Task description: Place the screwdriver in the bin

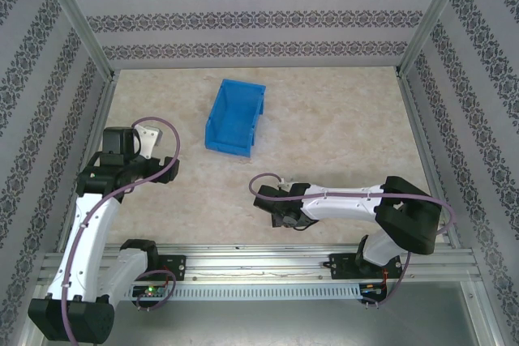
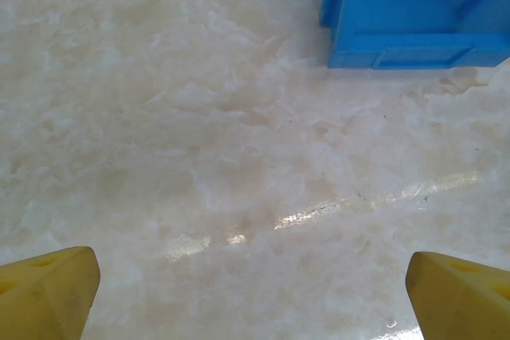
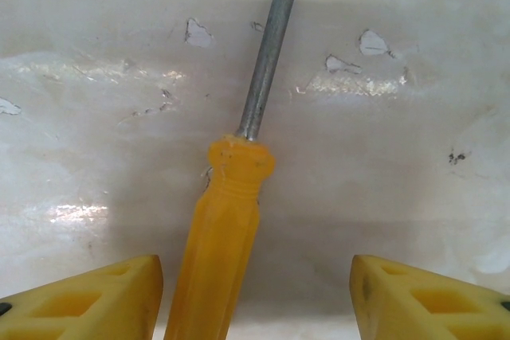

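Note:
The screwdriver (image 3: 227, 228) lies on the table between the fingers of my right gripper (image 3: 255, 284). Its orange-yellow handle sits close to the left finger (image 3: 96, 300), and the slim grey shaft runs away from the wrist. The jaws stand wide apart and do not clamp the handle; the gripper is open. From above, my right gripper (image 1: 280, 215) is low over the table near the front middle, hiding the tool. The blue bin (image 1: 235, 115) stands further back, left of centre. My left gripper (image 2: 253, 284) is open over bare table, the bin (image 2: 406, 13) ahead and to its right.
Patterned walls and metal frame posts (image 1: 77, 14) close in the table on three sides. A metal rail (image 1: 259, 265) with both arm bases runs along the near edge. Bare marbled tabletop (image 1: 340, 135) stretches between my right gripper and the bin.

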Controlling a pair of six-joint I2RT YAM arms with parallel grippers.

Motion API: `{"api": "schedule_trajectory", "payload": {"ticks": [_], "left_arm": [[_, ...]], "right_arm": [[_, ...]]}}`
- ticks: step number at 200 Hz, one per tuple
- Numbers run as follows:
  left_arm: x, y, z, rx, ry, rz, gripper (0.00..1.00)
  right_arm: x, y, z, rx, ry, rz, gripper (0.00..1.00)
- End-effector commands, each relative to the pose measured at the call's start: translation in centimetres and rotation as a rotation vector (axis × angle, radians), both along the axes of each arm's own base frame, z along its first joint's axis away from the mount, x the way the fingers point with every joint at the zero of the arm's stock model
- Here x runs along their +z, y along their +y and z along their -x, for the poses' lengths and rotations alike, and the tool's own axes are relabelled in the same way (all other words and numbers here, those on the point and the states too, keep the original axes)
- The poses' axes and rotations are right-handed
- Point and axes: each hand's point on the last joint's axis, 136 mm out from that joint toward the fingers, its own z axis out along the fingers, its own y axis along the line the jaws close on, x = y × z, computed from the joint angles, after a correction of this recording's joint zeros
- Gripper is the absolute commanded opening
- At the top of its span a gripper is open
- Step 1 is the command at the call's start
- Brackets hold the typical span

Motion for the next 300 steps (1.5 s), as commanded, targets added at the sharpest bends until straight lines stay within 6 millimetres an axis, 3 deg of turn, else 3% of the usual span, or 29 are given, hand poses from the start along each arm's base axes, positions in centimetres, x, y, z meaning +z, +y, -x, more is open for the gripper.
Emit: {"api": "schedule_trajectory", "payload": {"ticks": [1,81,125,196,236,300], "left_arm": [[0.9,0.0,0.6,-0.001,0.007,0.01,0.99],[1.2,-0.1,0.7,-0.006,0.012,0.011,0.99],[1.6,-0.2,0.6,-0.014,0.01,0.01,0.99],[1.4,-0.1,0.1,-0.009,0.039,0.012,0.99],[2.0,0.0,-0.1,-0.008,0.019,0.005,0.99],[2.8,0.0,-0.7,0.0,0.006,0.011,0.99]], "right_arm": [[-0.7,-0.7,0.4,0.003,0.014,0.025,0.61],[-2.6,-0.7,1.2,0.003,0.054,0.015,0.41],[-2.3,-0.9,1.0,0.009,0.037,0.015,0.26],[-1.6,-0.7,0.3,0.033,0.005,0.027,0.13],[0.0,-0.3,-0.4,0.055,-0.034,0.016,0.12],[4.3,-0.2,-1.6,0.057,-0.118,-0.085,0.11]]}}
